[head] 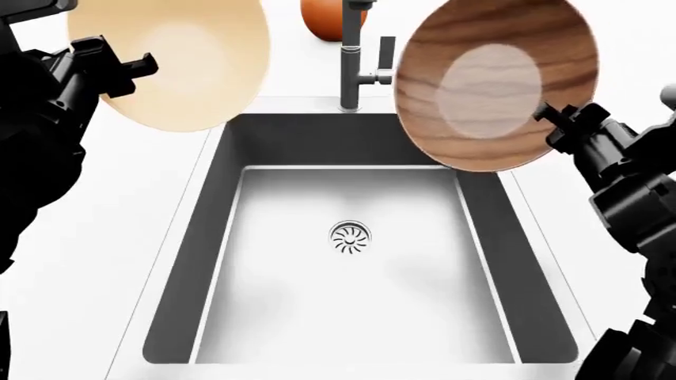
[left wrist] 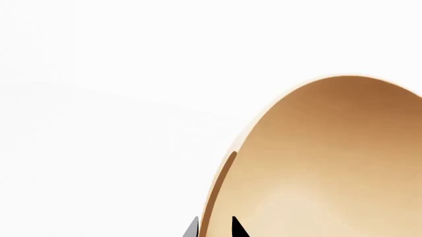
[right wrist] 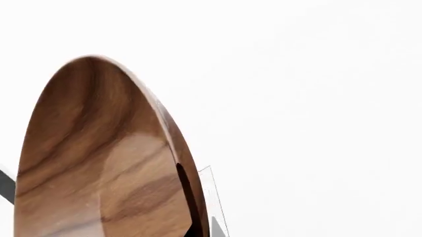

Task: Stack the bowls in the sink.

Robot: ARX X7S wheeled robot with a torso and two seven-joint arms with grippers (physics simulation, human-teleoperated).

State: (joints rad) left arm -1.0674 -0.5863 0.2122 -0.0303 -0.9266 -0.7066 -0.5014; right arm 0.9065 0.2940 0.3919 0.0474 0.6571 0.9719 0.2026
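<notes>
The left pincer (head: 148, 67) pinches the cream bowl (head: 180, 59) by its rim — the right pincer (head: 552, 119) pinches the wooden bowl (head: 491, 83), the wooden one above the sink's far right corner, the cream one above the counter.

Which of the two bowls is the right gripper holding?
The dark wood-grain bowl, pinched at its rim by the right gripper above the sink. The smooth cream bowl is in the left gripper.

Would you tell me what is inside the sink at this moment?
The sink holds only its round drain; neither bowl is in it. The wooden bowl covers the basin's far right corner, so that part cannot be checked.
</notes>
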